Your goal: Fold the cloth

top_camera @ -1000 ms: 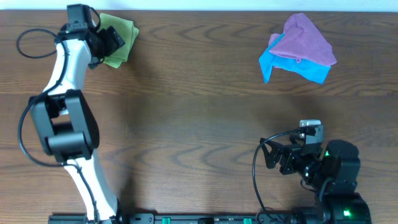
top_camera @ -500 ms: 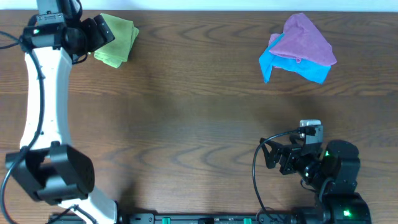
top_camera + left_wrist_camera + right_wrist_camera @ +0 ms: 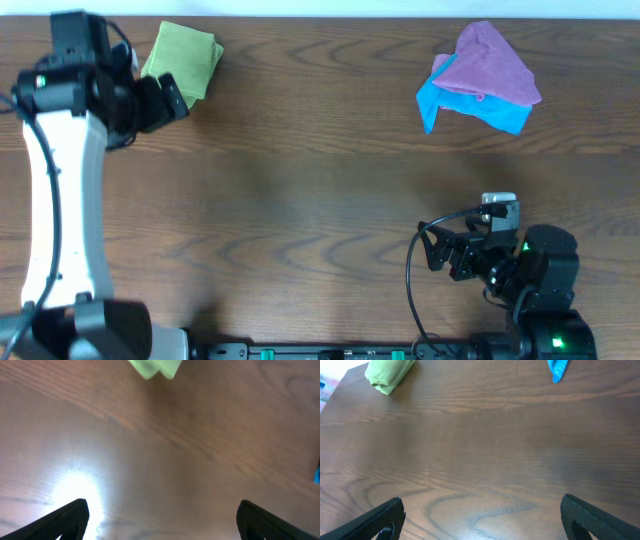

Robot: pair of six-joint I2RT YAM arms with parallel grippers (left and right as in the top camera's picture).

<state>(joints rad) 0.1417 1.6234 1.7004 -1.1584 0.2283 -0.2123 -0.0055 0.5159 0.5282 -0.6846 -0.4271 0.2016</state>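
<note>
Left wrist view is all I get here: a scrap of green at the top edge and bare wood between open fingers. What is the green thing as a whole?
Observer: Overhead shows the green cloth as a compact folded bundle at the far left corner of the table.
Operator: And the blue sliver at my right edge?
Observer: That is a blue cloth lying partly under a crumpled purple cloth at the far right.
Operator: Where is the other arm?
Observer: The right gripper sits by the near edge, and its own camera shows its fingers open with nothing between them.
</note>
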